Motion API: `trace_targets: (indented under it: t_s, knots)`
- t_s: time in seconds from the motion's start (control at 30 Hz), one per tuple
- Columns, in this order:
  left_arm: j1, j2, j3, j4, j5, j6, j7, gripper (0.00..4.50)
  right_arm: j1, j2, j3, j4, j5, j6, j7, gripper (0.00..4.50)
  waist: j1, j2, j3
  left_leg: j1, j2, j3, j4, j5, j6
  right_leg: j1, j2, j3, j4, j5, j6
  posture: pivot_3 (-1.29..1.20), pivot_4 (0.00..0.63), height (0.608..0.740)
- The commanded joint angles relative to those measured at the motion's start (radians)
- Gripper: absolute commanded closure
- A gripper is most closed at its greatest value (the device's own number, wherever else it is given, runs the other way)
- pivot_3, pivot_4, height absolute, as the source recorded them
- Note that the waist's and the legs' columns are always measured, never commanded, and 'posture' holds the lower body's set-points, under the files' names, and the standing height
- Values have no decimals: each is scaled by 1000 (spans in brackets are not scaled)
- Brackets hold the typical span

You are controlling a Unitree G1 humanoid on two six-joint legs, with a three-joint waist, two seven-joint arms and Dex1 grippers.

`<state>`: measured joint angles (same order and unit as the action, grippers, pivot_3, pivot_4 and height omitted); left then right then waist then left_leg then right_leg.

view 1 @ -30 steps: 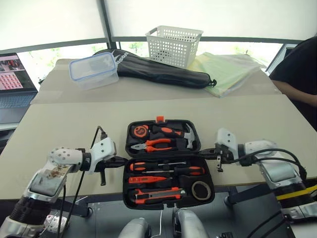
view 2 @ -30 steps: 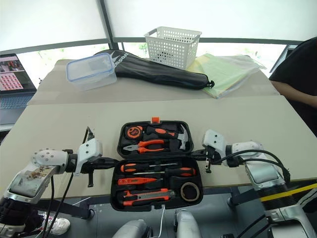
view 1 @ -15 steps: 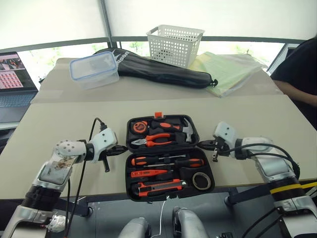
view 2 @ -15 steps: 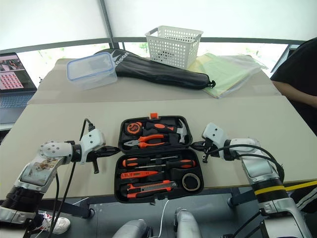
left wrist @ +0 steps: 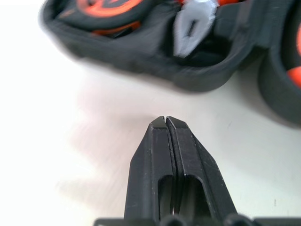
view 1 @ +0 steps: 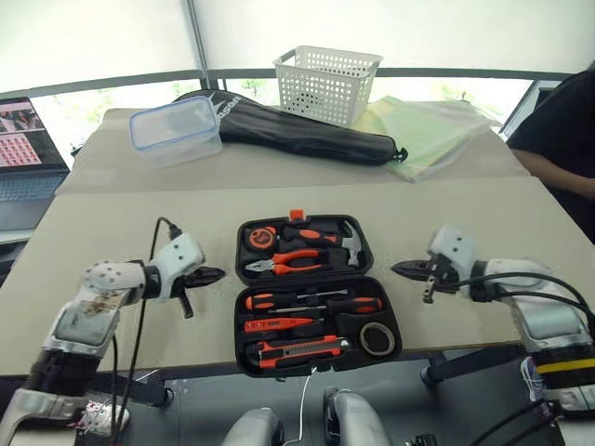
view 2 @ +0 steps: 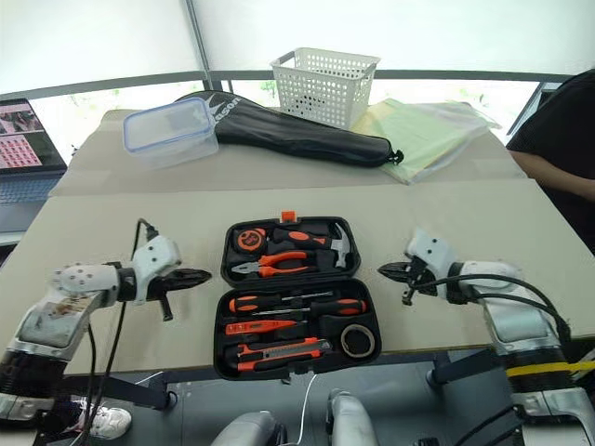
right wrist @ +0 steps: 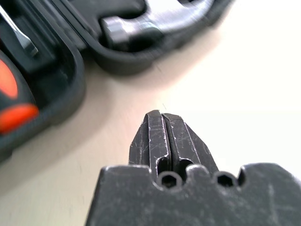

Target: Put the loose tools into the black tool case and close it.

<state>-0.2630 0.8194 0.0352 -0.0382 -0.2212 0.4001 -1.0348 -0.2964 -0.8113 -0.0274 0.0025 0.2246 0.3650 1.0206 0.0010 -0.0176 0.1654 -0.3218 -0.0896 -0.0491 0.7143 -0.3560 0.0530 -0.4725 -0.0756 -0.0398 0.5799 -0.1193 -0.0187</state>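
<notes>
The black tool case (view 1: 311,293) lies open and flat at the near edge of the table (view 1: 112,228), its loose tools already seated in the nearer half: two screwdrivers (view 1: 311,302), a slim tester pen (view 1: 277,324), a utility knife (view 1: 296,349) and a small tape roll (view 1: 376,338). The farther half, at 12 o'clock, holds the pliers (view 1: 296,261), hammer (view 1: 346,240) and tape measure (view 1: 262,239), with the orange latch (view 1: 297,215) at its far rim.

The left claw (view 1: 212,274), clenched and holding nothing, hangs at 9 o'clock of the case, clear of its wall; the right claw (view 1: 402,270), likewise clenched and empty, hangs at 3 o'clock, also apart from it.

What remains, by the look of it, is the closing, and that is where trouble could come. The near half overhangs the table's edge, so a push from the far side could slide the whole case off toward the floor. Folding either half over could shake tools from their recesses and jam the lid. Two closed tips offer a narrow contact on smooth rounded plastic and may skid off. An uneven lift from one side could twist the hinge and leave the latch unmated.
</notes>
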Motion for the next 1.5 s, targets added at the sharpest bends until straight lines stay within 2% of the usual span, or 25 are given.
trace_targets:
  t_s: [0.03,0.17,0.3,0.57,0.8,0.9,1.07,1.2,1.3,1.5]
  knots:
    - [90,61,108,-148,-94,120,-17,4436,90,-59,-98,-146,66,60,17,4500,-1,0,0,0,0,0,0,0,0,0,0,0,0,0,0,0,150,740]
    - [219,112,133,-339,-216,207,-94,4436,182,-83,-109,-248,129,103,57,4500,-1,0,0,1,0,0,0,0,0,1,0,0,-1,0,1,0,150,740]
    - [256,163,58,-404,-194,175,-142,4436,185,-81,-47,-289,146,108,94,4500,1,0,0,2,0,0,0,-1,0,4,0,0,-1,0,1,0,150,740]
    - [134,103,-68,-315,-108,109,-75,4436,93,0,56,-270,128,124,71,4500,3,0,0,8,0,-1,-1,-1,0,9,0,0,-1,-1,1,0,150,740]
    - [48,34,-96,-227,-71,75,-32,4436,45,22,87,-245,112,133,51,4500,14,0,0,5,-1,-1,-1,-1,1,7,0,-1,-2,-1,1,0,150,740]
    - [42,40,-84,-210,-67,64,-33,4436,37,3,50,-255,140,155,52,4500,11,0,0,4,-1,-1,0,-1,0,6,0,-1,-2,-1,1,0,150,740]
    - [61,63,-63,-210,-77,61,-48,4436,43,-92,-67,-261,213,229,81,4500,11,0,0,3,-1,-1,0,0,0,5,0,-1,-1,-1,1,0,150,740]
    - [104,105,-60,-244,-103,84,-92,4436,134,-152,-63,-243,176,174,115,4500,11,0,0,4,0,-1,-1,-1,0,5,0,-1,-2,-1,1,0,150,740]
    - [123,128,-75,-261,-109,79,-122,4436,157,-132,-18,-257,161,157,102,4500,11,0,0,3,0,0,-1,-1,1,5,0,0,-2,-1,1,0,150,740]
    - [73,63,-118,-267,-112,101,-92,4436,77,-24,86,-283,154,184,60,4500,8,0,0,4,0,0,0,-1,1,6,0,0,-1,-1,1,0,150,740]
